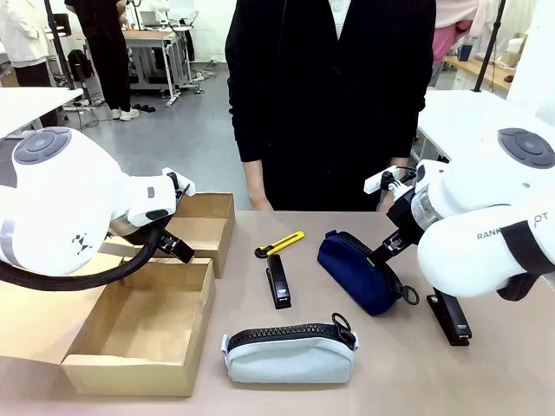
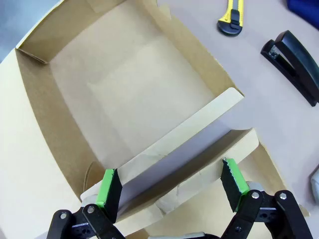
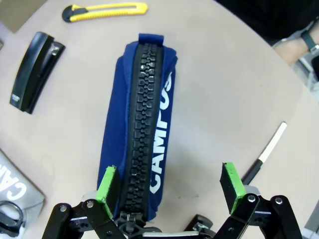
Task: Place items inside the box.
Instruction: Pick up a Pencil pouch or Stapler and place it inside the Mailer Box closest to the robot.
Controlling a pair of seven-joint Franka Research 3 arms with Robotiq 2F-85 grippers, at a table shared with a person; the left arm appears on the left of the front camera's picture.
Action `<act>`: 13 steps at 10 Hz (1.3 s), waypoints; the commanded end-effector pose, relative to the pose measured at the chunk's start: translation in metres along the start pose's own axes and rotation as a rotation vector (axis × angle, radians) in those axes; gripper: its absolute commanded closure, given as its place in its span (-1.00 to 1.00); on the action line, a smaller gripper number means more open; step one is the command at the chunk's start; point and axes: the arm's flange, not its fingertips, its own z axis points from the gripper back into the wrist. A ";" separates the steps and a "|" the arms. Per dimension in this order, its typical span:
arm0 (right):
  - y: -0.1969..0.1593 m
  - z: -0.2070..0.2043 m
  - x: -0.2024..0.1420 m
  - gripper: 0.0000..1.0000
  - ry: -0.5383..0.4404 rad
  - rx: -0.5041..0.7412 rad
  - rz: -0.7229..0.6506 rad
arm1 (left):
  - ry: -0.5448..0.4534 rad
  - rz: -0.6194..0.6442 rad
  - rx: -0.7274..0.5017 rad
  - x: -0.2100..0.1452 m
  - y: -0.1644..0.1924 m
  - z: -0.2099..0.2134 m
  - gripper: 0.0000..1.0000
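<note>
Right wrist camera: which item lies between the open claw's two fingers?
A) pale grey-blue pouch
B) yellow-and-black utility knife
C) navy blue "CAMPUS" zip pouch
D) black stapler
C: the long navy blue fabric zip pouch lettered "CAMPUS" runs up from between the green pads of the open right claw.

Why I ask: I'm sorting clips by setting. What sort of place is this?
Probably a robotics lab or workshop: two white robot arms work at a table, a workbench loaded with equipment stands behind the person, and the floor is bare grey.
</note>
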 end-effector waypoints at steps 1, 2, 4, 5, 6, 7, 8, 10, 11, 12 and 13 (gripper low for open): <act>0.000 0.000 0.000 -1.00 0.000 0.000 -0.001 | 0.000 0.000 0.000 0.000 0.000 0.000 -1.00; 0.000 0.000 0.000 -1.00 0.000 0.000 -0.001 | 0.000 0.000 0.000 0.000 0.000 0.000 -1.00; 0.000 0.000 0.000 -1.00 0.000 0.000 -0.001 | 0.000 0.000 0.000 0.000 0.000 0.000 -1.00; 0.000 0.000 0.000 -1.00 0.000 0.000 -0.001 | 0.000 0.000 0.000 0.000 0.000 0.000 -1.00; 0.000 0.000 0.000 -1.00 0.000 0.000 -0.001 | 0.000 0.000 0.000 0.000 0.000 0.000 -1.00; 0.000 0.000 0.000 -1.00 0.000 0.000 -0.001 | 0.000 0.000 0.000 0.000 0.000 0.000 -1.00; 0.000 0.000 0.000 -1.00 0.000 0.000 -0.001 | 0.000 0.000 0.000 0.000 0.000 0.000 -1.00; -0.005 0.010 0.005 -1.00 0.023 -0.008 -0.020 | -0.018 -0.001 -0.031 0.001 0.004 0.015 -1.00; -0.012 0.030 0.012 -1.00 0.043 -0.009 -0.093 | -0.038 0.025 -0.070 0.004 0.007 0.043 -1.00; -0.021 0.062 0.017 -1.00 0.043 0.028 -0.167 | -0.068 0.057 -0.155 0.006 0.008 0.081 -1.00; -0.032 0.097 0.018 -1.00 0.021 0.059 -0.263 | -0.054 0.132 -0.170 0.007 0.010 0.119 -1.00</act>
